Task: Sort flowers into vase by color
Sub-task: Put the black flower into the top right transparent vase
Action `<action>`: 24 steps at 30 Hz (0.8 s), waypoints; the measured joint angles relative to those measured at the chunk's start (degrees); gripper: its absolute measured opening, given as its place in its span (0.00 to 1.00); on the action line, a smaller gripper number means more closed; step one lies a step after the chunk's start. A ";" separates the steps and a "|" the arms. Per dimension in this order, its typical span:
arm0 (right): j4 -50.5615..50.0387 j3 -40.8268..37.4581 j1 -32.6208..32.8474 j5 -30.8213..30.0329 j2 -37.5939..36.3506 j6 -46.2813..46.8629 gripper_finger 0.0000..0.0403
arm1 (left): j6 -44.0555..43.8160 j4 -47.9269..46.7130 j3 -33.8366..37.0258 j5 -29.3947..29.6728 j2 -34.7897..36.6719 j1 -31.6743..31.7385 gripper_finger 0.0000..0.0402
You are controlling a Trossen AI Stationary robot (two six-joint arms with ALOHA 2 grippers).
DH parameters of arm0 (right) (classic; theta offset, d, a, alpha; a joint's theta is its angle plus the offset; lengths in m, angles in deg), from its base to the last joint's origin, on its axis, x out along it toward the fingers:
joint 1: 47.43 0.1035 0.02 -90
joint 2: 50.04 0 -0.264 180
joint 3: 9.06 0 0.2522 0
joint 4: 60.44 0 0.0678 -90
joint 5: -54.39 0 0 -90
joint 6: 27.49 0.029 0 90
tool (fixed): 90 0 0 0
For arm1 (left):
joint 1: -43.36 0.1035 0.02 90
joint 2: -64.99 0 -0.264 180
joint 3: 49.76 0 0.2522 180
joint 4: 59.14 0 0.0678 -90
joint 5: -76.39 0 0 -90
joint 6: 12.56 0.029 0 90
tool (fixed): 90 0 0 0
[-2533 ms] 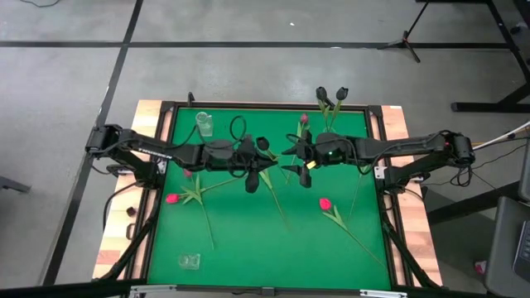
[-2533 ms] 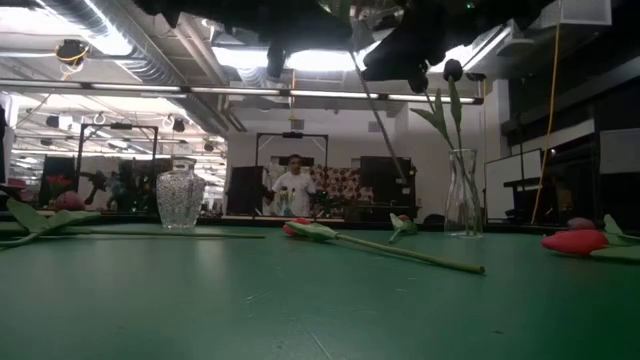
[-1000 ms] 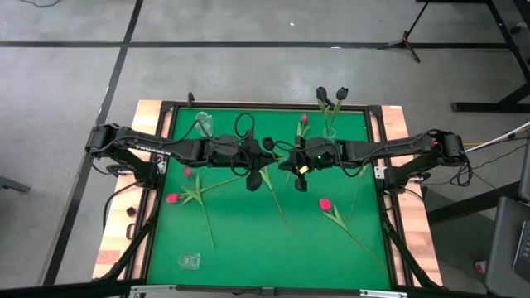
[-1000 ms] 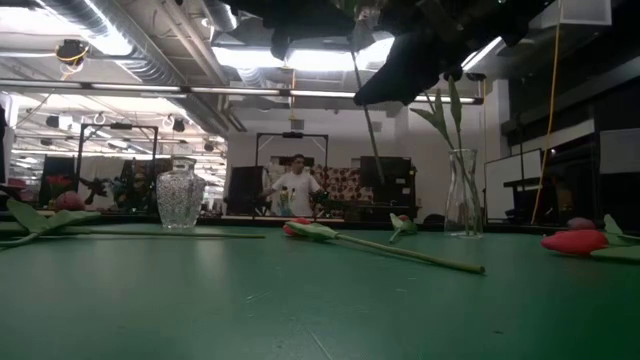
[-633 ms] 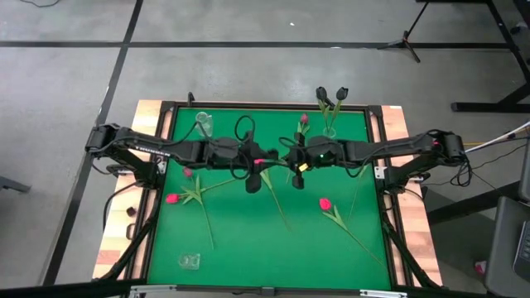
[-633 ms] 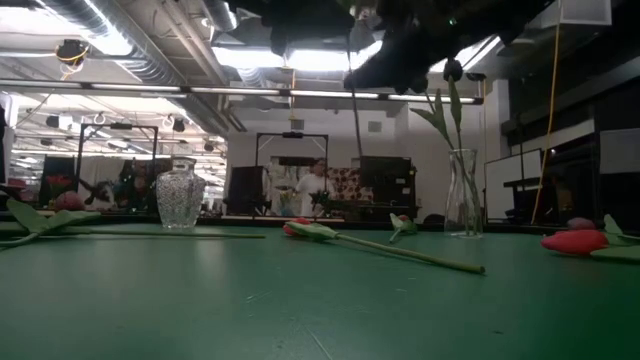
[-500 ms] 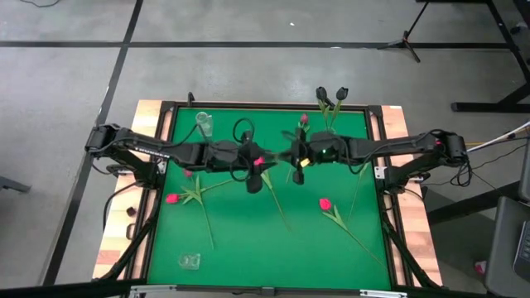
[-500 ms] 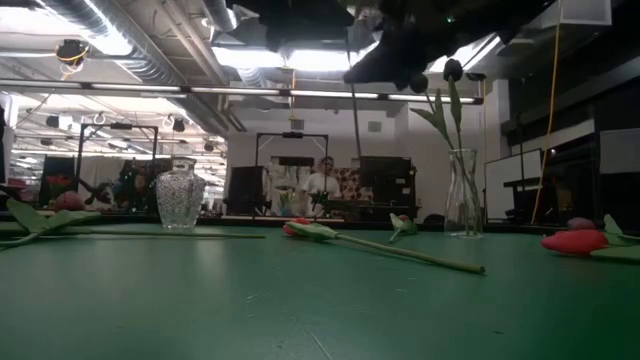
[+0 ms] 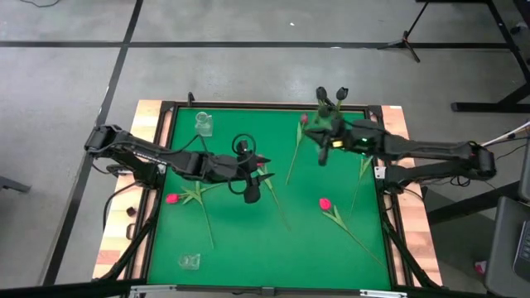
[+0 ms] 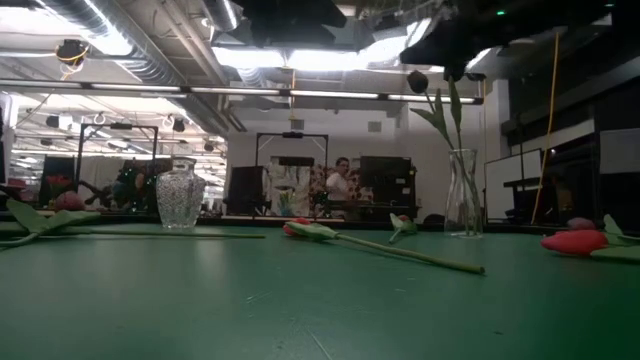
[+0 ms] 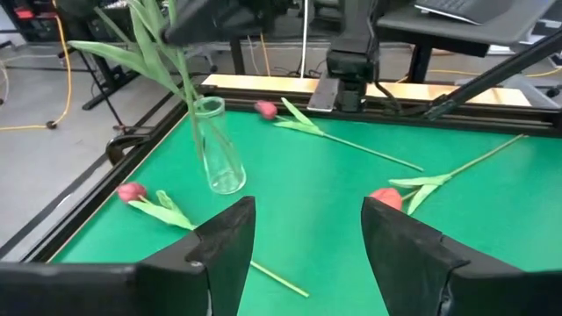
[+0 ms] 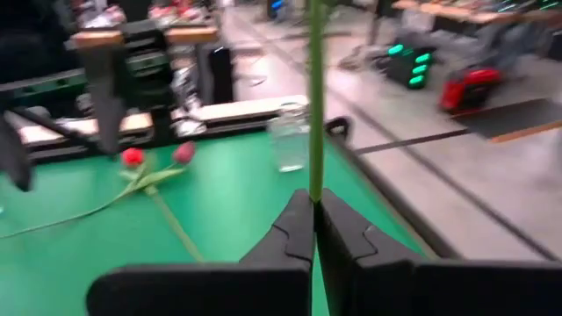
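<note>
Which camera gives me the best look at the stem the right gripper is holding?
The right wrist view: the green stem rises straight out of the shut right gripper. The high view shows the gripper near the far vase, the stem hard to pick out. The low view shows only dark arm overhead. In the left wrist view the held stem cannot be picked out.

1. A robotics lab or workshop: bare concrete floor (image 9: 74,99) around the green counter (image 9: 248,240).
2. Exposed ducts (image 10: 120,30) and strip lights overhead.
3. Equipment racks (image 10: 385,185) behind the counter.
</note>
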 joint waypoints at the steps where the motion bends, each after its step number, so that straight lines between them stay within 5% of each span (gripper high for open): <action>1: -0.08 -1.01 0.00 -1.85 -2.11 -0.17 0.00 | -0.07 0.20 -0.01 0.06 0.00 -0.12 0.51; 13: -7.66 -7.83 0.00 -19.01 -17.96 -0.33 0.00 | 0.39 2.96 0.01 0.84 0.00 -1.27 0.51; 24: -11.93 -8.04 0.00 -24.15 -19.51 -0.17 0.00 | 1.67 8.45 0.00 -12.34 0.11 -0.38 0.51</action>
